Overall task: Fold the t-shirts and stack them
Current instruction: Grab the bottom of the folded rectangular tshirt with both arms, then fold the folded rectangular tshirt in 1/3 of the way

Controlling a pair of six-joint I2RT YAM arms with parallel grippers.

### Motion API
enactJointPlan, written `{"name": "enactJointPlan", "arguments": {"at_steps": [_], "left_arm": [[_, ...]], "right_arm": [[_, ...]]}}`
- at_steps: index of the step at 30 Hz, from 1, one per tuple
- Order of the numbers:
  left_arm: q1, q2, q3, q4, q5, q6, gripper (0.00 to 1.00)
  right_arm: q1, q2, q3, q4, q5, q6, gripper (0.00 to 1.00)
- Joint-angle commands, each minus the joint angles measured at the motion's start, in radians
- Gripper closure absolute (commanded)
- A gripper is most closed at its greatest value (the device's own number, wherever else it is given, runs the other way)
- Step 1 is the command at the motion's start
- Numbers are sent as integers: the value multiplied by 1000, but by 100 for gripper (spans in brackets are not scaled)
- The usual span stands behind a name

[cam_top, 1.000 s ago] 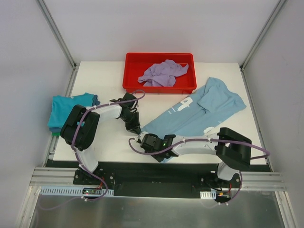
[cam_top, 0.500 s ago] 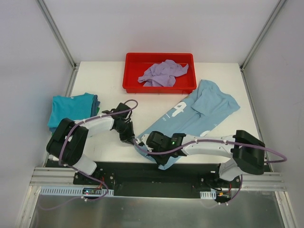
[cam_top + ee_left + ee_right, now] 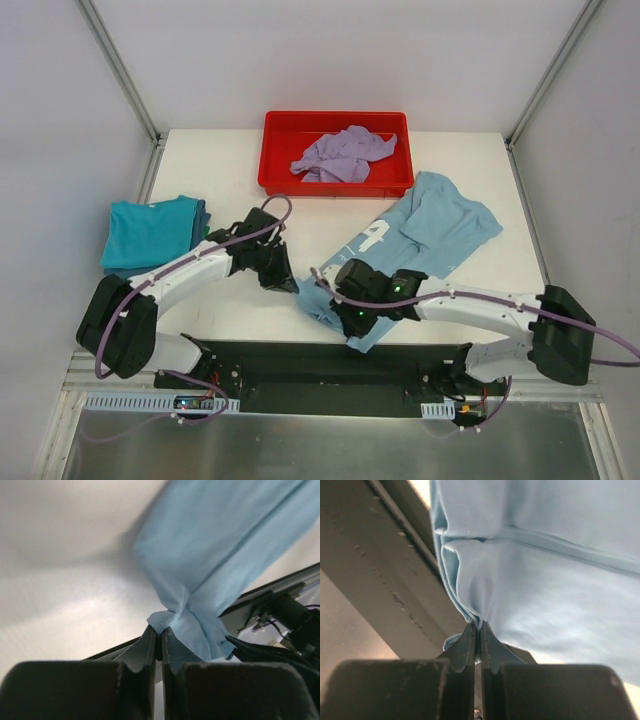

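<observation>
While both arms work at the near edge of the flat white table (image 3: 230,165), the large light blue cotton t-shirt with white printed lettering (image 3: 440,225) lies diagonally from right of centre toward the front. It is rumpled at its far end, and its near corner droops over the black front rail (image 3: 300,365). Risk 1: more cloth past that edge and the shirt's own weight may pull it off the table. The rectangular red plastic tray (image 3: 335,188) sits just beside the far end of the shirt, so a sideways drag could snag cloth on its wall. The folded teal t-shirt stack (image 3: 150,230) is well apart at the left, so no conflict is expected there. The crumpled lavender t-shirt (image 3: 345,155) lies inside the tray, not yet handled. The left gripper (image 3: 160,637) is clamped on a gathered, twisted bunch of blue fabric. The right gripper (image 3: 479,630) is pinched tight on a thin fold near the hem. Risk 2: both holds take only a small bite, so a quick lift or spread could let the cloth slip out. Risk 3: the bunched grip may carry a twist into the fold. Risk 4: the two wrists sit near each other, so the arms could collide.
</observation>
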Motion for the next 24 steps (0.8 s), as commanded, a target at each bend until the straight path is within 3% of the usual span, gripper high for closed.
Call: {"name": "enactJointPlan", "arguments": {"at_steps": [1, 8, 13, 24], "left_arm": [[-41, 69, 192, 10, -1, -16, 100], [-47, 319, 526, -1, 74, 7, 100], [-56, 497, 764, -13, 99, 16, 100], [-84, 760, 1071, -24, 65, 23, 100]], "right_arm": [[-125, -149, -30, -141, 97, 25, 100], [-435, -273, 13, -310, 238, -18, 100], [-596, -273, 41, -319, 252, -55, 100], [-776, -206, 68, -261, 318, -69, 100]]}}
